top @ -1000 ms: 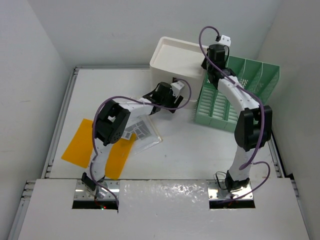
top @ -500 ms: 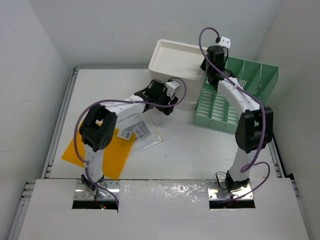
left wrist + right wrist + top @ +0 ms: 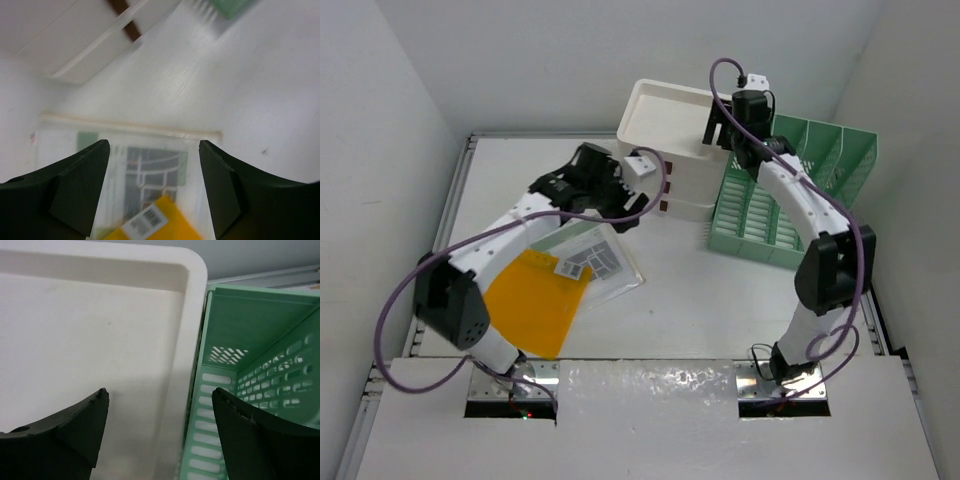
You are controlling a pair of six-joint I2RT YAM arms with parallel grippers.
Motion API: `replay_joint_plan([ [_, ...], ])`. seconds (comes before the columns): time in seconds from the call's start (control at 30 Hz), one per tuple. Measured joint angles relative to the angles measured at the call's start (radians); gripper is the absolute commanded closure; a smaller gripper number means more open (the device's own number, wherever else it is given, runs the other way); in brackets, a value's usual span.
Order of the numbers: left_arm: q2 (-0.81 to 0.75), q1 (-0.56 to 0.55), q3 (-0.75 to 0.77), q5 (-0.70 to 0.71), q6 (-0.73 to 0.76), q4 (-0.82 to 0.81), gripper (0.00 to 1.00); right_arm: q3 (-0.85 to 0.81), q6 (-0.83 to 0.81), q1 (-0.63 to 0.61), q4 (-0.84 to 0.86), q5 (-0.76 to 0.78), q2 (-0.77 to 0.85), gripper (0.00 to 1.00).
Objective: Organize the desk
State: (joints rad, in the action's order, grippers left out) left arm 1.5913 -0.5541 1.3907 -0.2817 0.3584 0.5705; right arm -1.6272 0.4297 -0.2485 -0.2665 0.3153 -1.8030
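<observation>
Top: high behind my bases, facing down on the desk (image 3: 720, 290).
Wrists: close; left over plastic sleeve (image 3: 150, 165), right over white box (image 3: 90, 325), both in top.

White desk (image 3: 700, 300), flat, rectangular, thin rails along edges, perhaps metal

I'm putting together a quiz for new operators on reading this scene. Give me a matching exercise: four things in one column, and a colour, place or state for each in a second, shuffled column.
Things:
1. folder
2. rack
3. drawer box
4. right pincer

Descriptions:
A. white, at the far edge of the desk
B. open, holding nothing
C. orange, lying flat on the left
D. green, at the far right

Pairs: 1-C, 2-D, 3-A, 4-B
</observation>
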Motion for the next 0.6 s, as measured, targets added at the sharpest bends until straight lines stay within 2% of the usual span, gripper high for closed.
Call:
replay_joint_plan([
  [0.1,-0.136,0.097,-0.079,-0.016,0.089,0.050,0.29,0.041,-0.074,-0.005,-0.034,-0.063,0.113,0.18],
  [0.2,-0.236,0.201,-0.158,0.006,0.251,0.101,0.27,0.088,-0.138,-0.005,-0.049,-0.143,0.254,0.20],
  [0.27,-0.262,0.230,-0.221,0.039,0.366,0.130,0.27,0.128,-0.177,-0.006,-0.053,-0.237,0.353,0.21],
  [0.33,-0.244,0.255,-0.263,0.054,0.440,0.167,0.27,0.182,-0.206,-0.042,-0.045,-0.302,0.431,0.21],
  [0.4,-0.195,0.308,-0.259,0.030,0.477,0.214,0.27,0.256,-0.223,-0.130,-0.023,-0.354,0.475,0.21],
  [0.47,-0.135,0.417,-0.217,-0.009,0.494,0.257,0.27,0.341,-0.199,-0.233,0.017,-0.415,0.478,0.23],
  [0.6,-0.021,0.662,-0.116,-0.075,0.467,0.248,0.27,0.599,-0.035,-0.396,0.246,-0.513,0.367,0.24],
])
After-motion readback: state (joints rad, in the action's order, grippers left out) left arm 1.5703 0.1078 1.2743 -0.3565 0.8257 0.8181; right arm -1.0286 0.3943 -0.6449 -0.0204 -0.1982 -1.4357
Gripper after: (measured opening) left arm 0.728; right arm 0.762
